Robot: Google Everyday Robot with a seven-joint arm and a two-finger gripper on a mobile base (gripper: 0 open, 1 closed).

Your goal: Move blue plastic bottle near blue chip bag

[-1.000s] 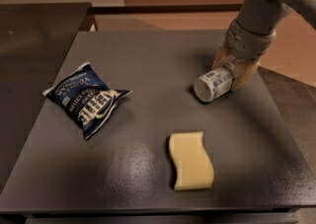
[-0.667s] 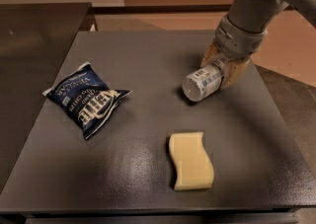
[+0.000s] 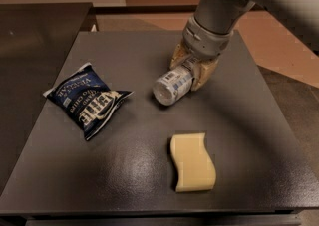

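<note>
Since a second ago my gripper [image 3: 192, 72] has travelled to my left across the dark table [image 3: 124, 51], carrying the blue plastic bottle [image 3: 172, 86] with it. Back then the bottle sat close to the table's right edge; now it is nearer the middle, and the gap to the blue chip bag [image 3: 87, 100] has shrunk by roughly half. My arm also leans further over the table than it did. The bag and the yellow sponge [image 3: 192, 163] lie where they lay before. My gripper is clamped on the bottle, one tan finger [image 3: 179, 56] on its far side and the other pressed against its near right side, gripping the end that sits under my wrist. The bottle lies on its side and sticks out from between my fingers, down and to the left, with its pale round end turned away from my gripper. A shadow sits just under that end, and I cannot tell whether the bottle touches the table or hangs just above it. The chip bag lies flat to the left of my gripper, still apart from the bottle, with bare table between them. The sponge rests below my gripper, nearer the front edge, well clear of the bottle.
</note>
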